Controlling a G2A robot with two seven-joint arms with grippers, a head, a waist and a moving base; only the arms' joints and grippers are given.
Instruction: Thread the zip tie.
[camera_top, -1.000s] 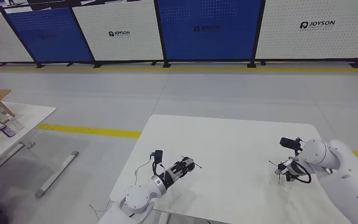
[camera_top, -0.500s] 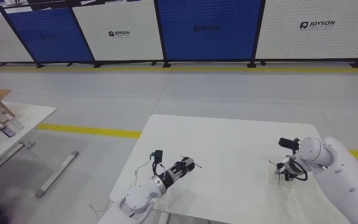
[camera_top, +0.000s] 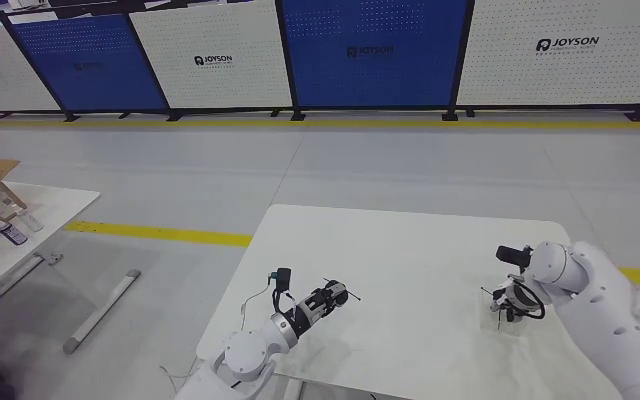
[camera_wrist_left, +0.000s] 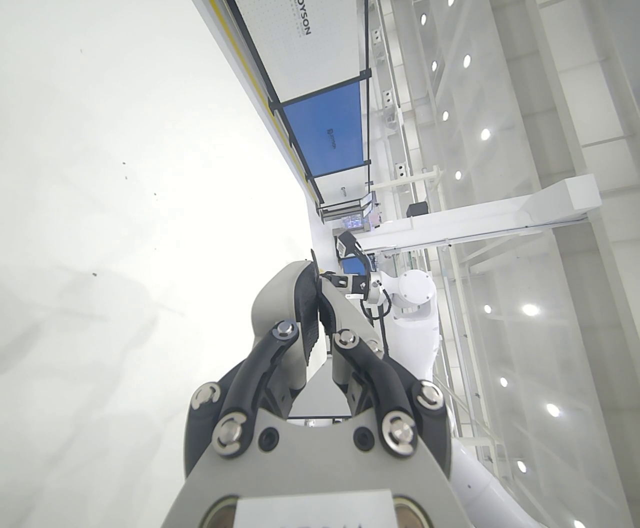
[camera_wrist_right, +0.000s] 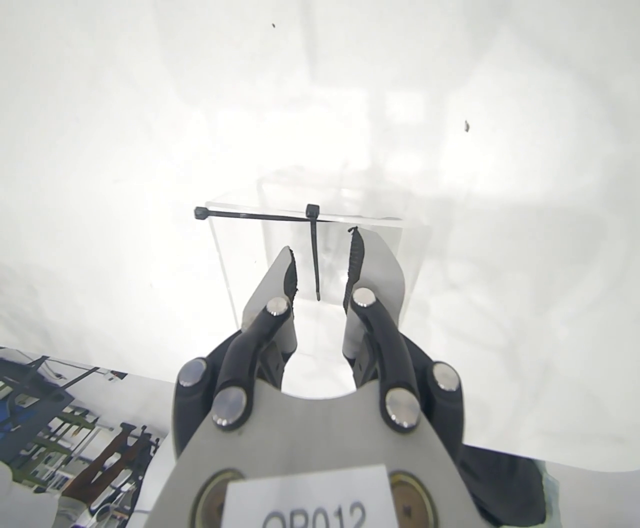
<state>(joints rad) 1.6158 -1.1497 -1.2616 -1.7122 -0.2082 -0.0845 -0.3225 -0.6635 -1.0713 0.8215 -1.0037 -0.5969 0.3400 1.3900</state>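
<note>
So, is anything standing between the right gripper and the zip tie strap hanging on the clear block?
Nothing visible does. The right gripper is open, and the strap hangs down the block, in line with the gap between the gripper's fingers.

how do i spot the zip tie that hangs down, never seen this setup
On the white table, find the clear block in front of the right gripper. Two black ties sit at its top edge; the hanging zip tie drops straight down from it, while the other tie lies flat along it.
</note>
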